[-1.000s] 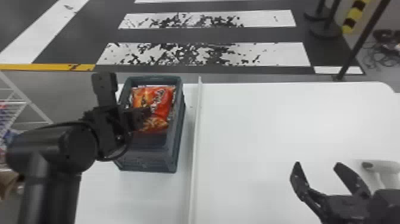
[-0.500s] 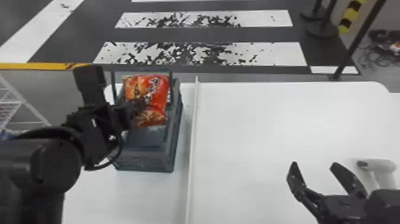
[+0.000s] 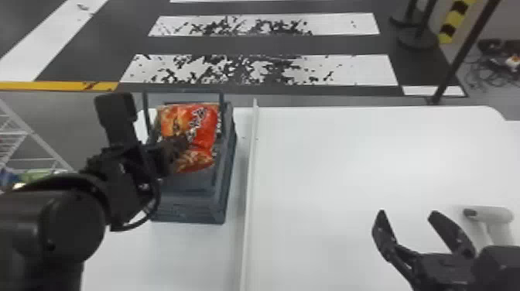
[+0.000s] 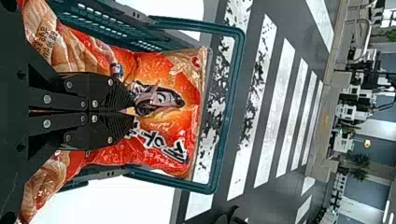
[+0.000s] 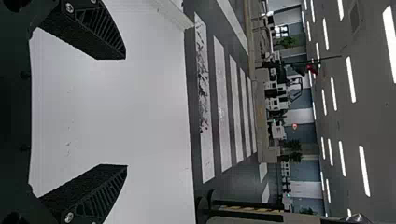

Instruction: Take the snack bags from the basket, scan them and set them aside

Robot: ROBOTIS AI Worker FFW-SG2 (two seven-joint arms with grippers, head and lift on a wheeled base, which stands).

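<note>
Pinching snack bag [image 3: 205,125] between basket edges [image 3: 228,170]: left end effector [image 3: 183,144]. Right end effector [image 3: 407,215] spread, well apart.

There is one basket [image 3: 187,207] with one handle [image 4: 227,109]. I see at least one snack bag [image 3: 201,129], but can't tell if there are more. There is one scanner [image 3: 490,214], one long strip [image 3: 250,185], one rack [image 3: 35,135] and at least one table [image 3: 348,166]. One left gripper [image 3: 183,143] and one right gripper [image 3: 408,213] make two

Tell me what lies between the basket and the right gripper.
In the head view, a pale strip runs between the basket and the right gripper; otherwise that stretch is bare white table.
</note>
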